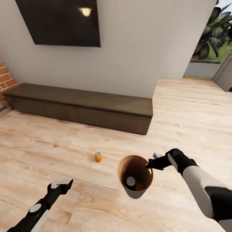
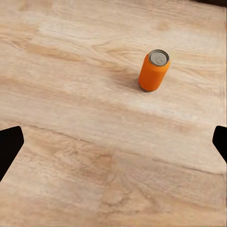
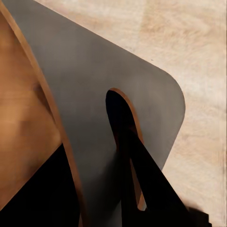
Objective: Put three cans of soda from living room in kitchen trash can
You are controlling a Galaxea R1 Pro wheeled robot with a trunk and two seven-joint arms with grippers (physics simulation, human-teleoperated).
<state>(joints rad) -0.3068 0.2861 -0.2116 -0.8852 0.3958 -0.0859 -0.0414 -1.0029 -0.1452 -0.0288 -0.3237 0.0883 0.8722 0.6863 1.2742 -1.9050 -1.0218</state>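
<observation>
My arms: black wrists, white forearm shells, black elbow on right. Left tool [image 1: 62, 184] has black tips; right tool [image 1: 154, 161] black.

An orange soda can [image 1: 98, 157] stands upright on the wood floor. Near it the tapered trash can [image 1: 141, 190], brown inside, grey outside, holds a dark can [image 1: 130, 182] with a silvery top.

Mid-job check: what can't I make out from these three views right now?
- Head view: inside the trash can one can shows only its silvery top; its colour, and any can beneath, are hidden by the wall.
- Right wrist view: the right tool grips the bin's rim; the wall blocks the contents.
- Left wrist view: the left tool's fingertips are cut off by the edges; the orange can stands ahead.
</observation>
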